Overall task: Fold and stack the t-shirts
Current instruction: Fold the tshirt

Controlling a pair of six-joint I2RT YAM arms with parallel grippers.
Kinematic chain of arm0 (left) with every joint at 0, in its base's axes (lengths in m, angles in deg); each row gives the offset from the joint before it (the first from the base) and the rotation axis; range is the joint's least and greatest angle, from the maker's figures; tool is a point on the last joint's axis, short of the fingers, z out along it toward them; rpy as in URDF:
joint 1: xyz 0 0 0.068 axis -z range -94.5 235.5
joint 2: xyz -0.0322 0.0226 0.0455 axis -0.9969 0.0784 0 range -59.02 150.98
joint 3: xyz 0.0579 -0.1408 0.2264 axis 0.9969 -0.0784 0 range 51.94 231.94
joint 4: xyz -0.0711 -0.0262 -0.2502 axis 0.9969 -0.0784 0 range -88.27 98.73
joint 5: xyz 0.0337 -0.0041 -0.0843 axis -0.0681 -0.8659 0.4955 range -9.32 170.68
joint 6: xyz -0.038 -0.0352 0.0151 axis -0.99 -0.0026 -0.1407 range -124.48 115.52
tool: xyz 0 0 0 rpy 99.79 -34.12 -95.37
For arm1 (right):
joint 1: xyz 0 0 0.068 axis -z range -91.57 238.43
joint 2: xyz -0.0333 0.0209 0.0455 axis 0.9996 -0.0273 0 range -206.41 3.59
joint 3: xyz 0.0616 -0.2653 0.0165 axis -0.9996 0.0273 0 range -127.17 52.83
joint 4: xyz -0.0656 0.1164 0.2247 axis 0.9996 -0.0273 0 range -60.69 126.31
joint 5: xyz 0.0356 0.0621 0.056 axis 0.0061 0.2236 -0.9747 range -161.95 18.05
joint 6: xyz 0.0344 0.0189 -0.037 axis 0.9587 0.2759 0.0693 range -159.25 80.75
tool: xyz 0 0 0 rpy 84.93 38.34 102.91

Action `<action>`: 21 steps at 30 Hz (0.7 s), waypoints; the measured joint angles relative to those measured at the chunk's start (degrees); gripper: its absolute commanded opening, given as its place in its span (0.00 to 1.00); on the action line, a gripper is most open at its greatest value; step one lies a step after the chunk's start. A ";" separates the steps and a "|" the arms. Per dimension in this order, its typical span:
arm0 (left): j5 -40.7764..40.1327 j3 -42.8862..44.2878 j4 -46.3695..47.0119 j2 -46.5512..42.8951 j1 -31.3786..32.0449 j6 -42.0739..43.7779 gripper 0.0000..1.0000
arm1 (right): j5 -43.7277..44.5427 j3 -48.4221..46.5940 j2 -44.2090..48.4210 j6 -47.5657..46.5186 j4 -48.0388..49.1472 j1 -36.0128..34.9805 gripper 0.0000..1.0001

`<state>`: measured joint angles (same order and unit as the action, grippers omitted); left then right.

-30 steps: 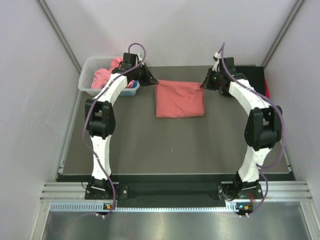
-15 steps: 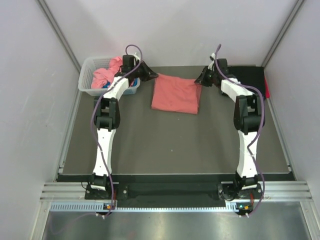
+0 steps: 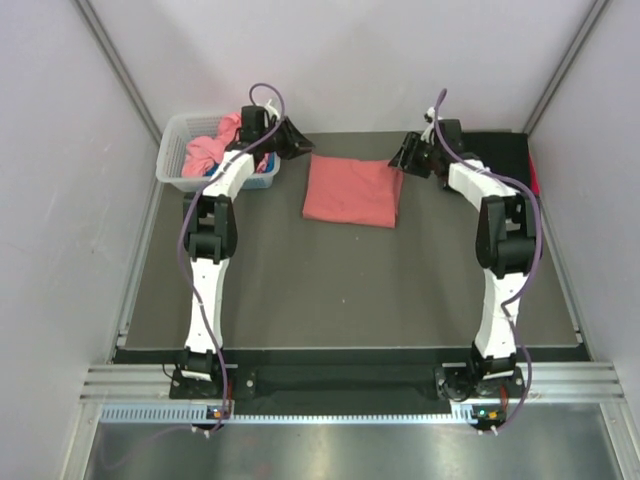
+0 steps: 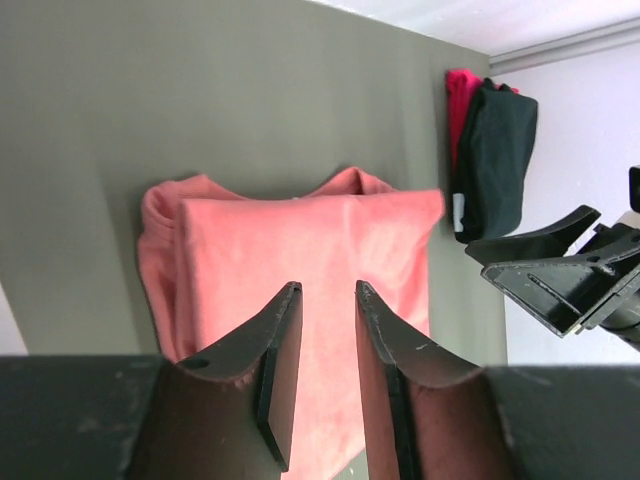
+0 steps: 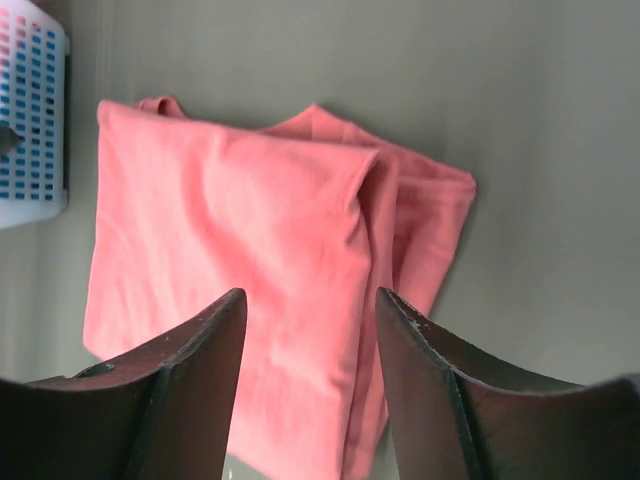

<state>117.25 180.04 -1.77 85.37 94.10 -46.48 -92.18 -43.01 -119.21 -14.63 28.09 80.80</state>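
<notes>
two end effectors stand spread with nothing between their fingers, the left end effector (image 4: 326,292) with a narrow gap and the right end effector (image 5: 310,297) wider. the folded salmon-red t-shirt (image 3: 350,192) lies flat on the dark worktop (image 3: 330,280) between them, close to both. a black t-shirt (image 4: 497,150) lies on the right end effector's outer side, and a pink t-shirt (image 3: 205,152) sits in the white basket (image 3: 172,165) beside the left one.

Arms reach forward; left hand (image 4: 327,288), right hand (image 5: 310,295) fingers apart
</notes>
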 measured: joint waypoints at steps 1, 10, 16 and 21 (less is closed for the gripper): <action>-0.02 -0.28 -0.33 -0.81 -0.02 0.44 0.32 | 0.20 0.59 1.11 -0.63 -0.83 0.00 0.56; -0.96 -7.74 -5.38 -15.93 0.02 6.99 0.31 | -0.90 10.32 7.54 -4.28 -2.95 0.00 0.57; -5.11 -19.37 -10.32 -28.61 1.18 13.22 0.34 | -1.90 16.79 7.54 -5.16 -3.32 -0.39 0.56; -8.09 -35.04 -11.04 -37.24 3.74 14.38 0.35 | -1.97 20.57 7.54 -5.60 -1.84 -0.90 0.45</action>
<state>109.17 145.00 -12.81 48.13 97.84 -32.10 -94.14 -22.44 -111.67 -20.22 26.25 79.90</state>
